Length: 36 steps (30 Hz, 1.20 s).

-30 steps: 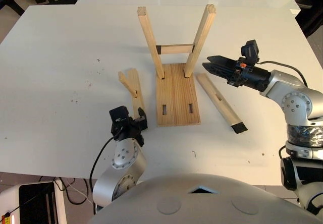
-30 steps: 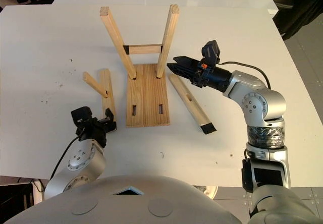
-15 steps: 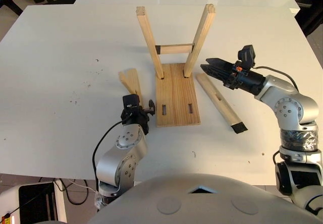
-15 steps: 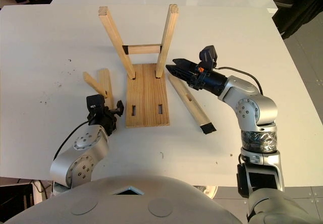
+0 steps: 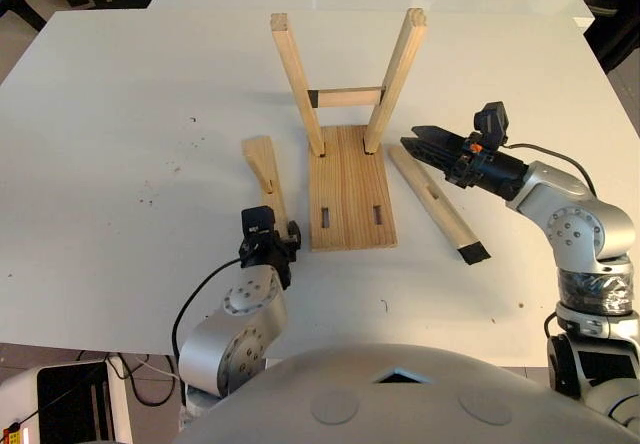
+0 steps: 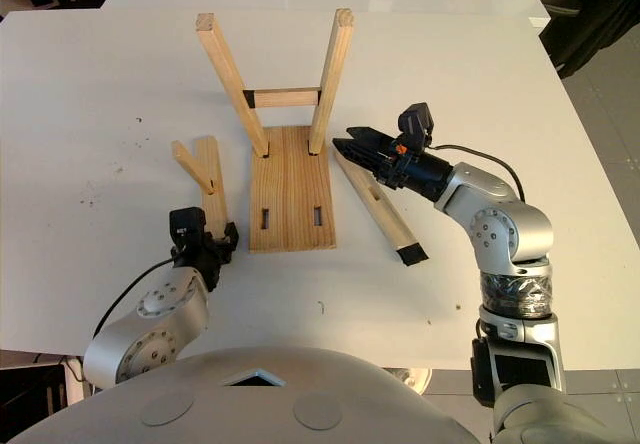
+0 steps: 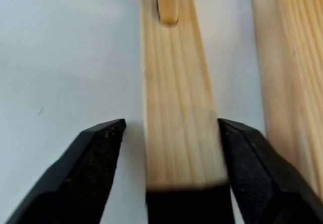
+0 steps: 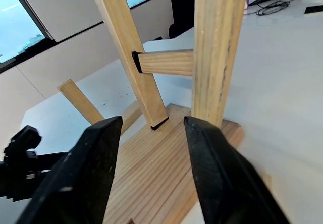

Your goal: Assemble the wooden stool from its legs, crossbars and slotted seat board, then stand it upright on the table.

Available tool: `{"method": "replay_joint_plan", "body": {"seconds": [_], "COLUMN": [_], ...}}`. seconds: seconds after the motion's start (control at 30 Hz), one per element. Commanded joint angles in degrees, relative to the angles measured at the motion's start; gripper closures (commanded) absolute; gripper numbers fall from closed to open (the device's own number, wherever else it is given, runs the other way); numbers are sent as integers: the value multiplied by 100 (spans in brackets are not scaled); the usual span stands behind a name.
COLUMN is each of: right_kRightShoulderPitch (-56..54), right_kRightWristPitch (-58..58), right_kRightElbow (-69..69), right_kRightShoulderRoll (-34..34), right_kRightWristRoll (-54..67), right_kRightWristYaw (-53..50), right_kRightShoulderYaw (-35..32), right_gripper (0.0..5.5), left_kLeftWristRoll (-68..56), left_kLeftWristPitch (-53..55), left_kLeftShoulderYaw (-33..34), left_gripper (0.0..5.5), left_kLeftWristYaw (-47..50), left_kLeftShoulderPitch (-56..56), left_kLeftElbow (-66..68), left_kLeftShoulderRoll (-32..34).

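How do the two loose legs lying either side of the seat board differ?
The left leg carries a crossbar plugged in, angling upward; the right leg has an empty slot. The left leg's near end sits inside the open left pincer; the right leg is ungripped. Both lie flat on the table, dark-tipped at the near end.

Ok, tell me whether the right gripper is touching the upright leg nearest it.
Apart. The left eye view shows a strip of bare table between the fingertips of the right gripper and the upright leg, which stands in the seat board.
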Motion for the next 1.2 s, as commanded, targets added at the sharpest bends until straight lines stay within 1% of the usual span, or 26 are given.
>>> {"method": "replay_joint_plan", "body": {"seconds": [0.03,0.2,0.33,0.5,0.67,0.77,0.9,1.03,1.1,1.2], "right_kRightShoulderPitch": [-220,-456,-473,-434,-498,-692,-914,-1178,-1288,-1496], "right_kRightWristPitch": [284,455,442,307,52,-124,-372,-632,-758,-970], "right_kRightElbow": [-32,20,-5,-93,17,238,558,859,981,1163], "right_kRightShoulderRoll": [-39,58,166,355,511,579,635,722,723,736], "right_kRightWristRoll": [220,366,483,542,407,305,108,-58,-115,-115], "right_kRightWristYaw": [-163,-333,-485,-624,-693,-683,-577,-457,-379,-236], "right_kRightShoulderYaw": [-196,-260,-367,-460,-413,-344,-207,-116,-97,-173], "right_gripper": [324,324,324,324,324,324,324,324,324,324], "left_kLeftWristRoll": [88,223,291,222,173,180,238,77,-102,-631], "left_kLeftWristPitch": [-48,-238,-268,-634,-1467,-2022,-2734,-3370,-3580,-3781], "left_kLeftShoulderYaw": [-31,228,648,1236,1698,1935,1997,2168,2413,3133], "left_gripper": [276,346,347,347,347,347,347,347,347,347], "left_kLeftWristYaw": [-80,-502,-906,-1642,-2314,-2510,-2757,-3270,-3616,-4104], "left_kLeftShoulderPitch": [357,97,-298,-1010,-1793,-2205,-2811,-3325,-3481,-3777], "left_kLeftElbow": [-99,-103,-82,142,720,1211,1868,2326,2475,2874], "left_kLeftShoulderRoll": [-232,162,507,988,1269,1294,1319,1544,1774,2163]}}
